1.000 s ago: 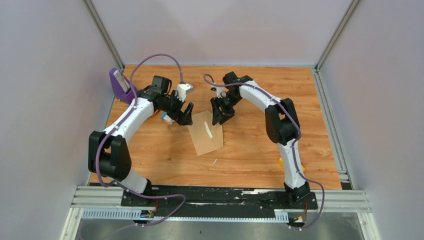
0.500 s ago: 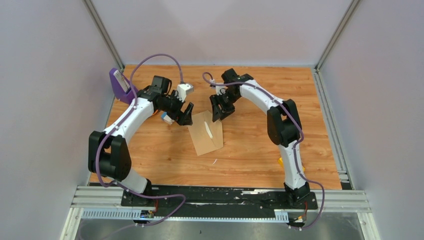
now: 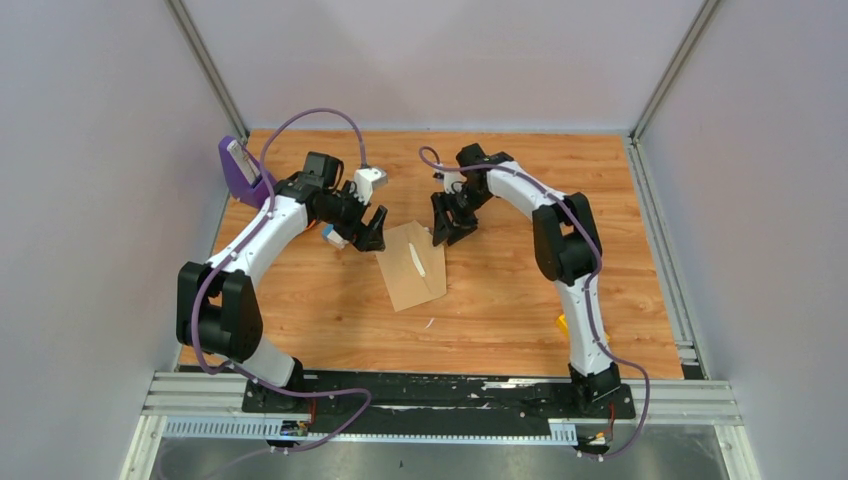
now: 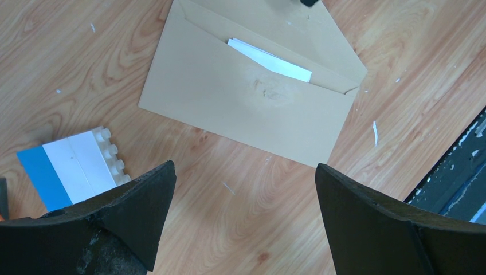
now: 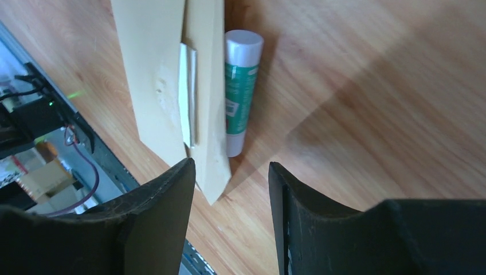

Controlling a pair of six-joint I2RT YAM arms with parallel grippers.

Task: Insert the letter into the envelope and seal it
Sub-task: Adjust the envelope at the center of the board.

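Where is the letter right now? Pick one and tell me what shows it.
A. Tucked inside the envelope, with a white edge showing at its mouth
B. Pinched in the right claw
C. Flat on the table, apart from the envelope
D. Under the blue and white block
A: in the left wrist view, the letter sits inside the envelope, with only a white strip showing at the open mouth below the unfolded flap.

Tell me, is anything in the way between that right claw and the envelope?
Nothing visible. The right gripper hangs open over the envelope's edge with only air between. A glue stick lies beside the flap, not on it.
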